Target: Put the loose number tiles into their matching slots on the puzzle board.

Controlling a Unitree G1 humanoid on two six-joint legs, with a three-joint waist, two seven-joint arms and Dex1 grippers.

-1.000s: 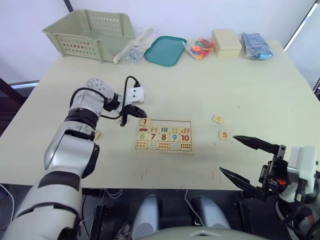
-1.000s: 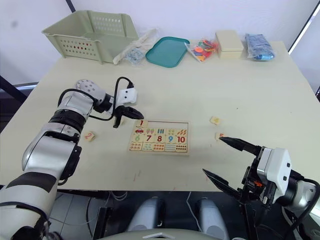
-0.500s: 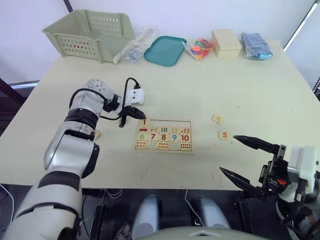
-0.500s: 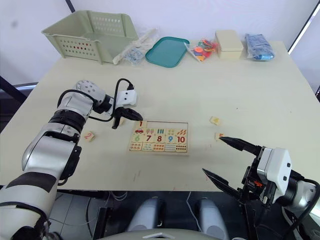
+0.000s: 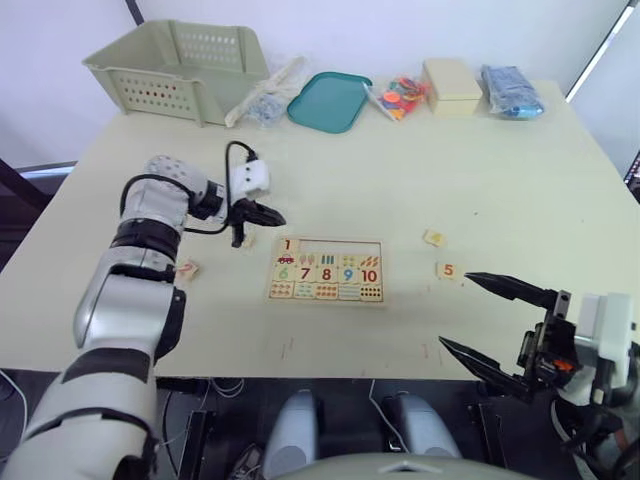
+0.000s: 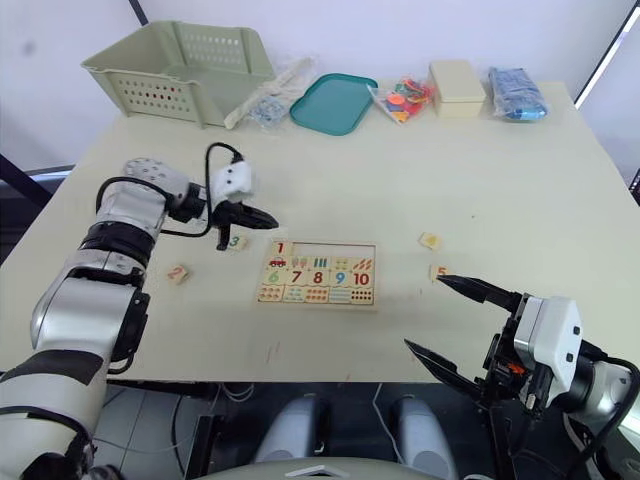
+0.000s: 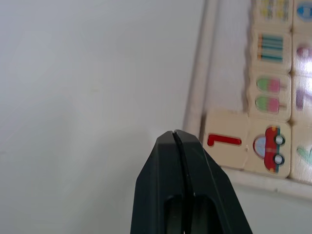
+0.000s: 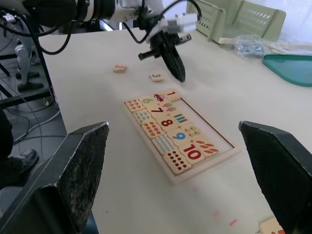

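Note:
The puzzle board (image 5: pixel 382 272) lies mid-table, numbers 6 to 10 in its middle row. Tile 1 (image 5: pixel 288 245) sits in the leftmost slot; the other slots (image 5: pixel 340 248) in that top row are bare. My left gripper (image 5: pixel 278 215) is shut and empty, hovering just off the board's far left corner, its tip close to tile 1 (image 7: pixel 223 140). Tile 3 (image 6: pixel 236 241) lies under that arm, and tile 2 (image 5: pixel 186 268) further left. Tile 5 (image 5: pixel 449 270) and another tile (image 5: pixel 435 238) lie right of the board. My right gripper (image 5: pixel 455 308) stands wide open near the front right edge, just short of tile 5.
Along the far edge stand a green basket (image 5: pixel 180 65), a clear bag (image 5: pixel 265 100), a teal tray (image 5: pixel 330 100), a bag of colourful pieces (image 5: pixel 398 98), a beige box (image 5: pixel 452 85) and a blue pack (image 5: pixel 512 92).
My left gripper has drawn back from tile 1 toward the left and far side, leaving the tile in its slot and uncovering tile 3. The right arm has not moved.

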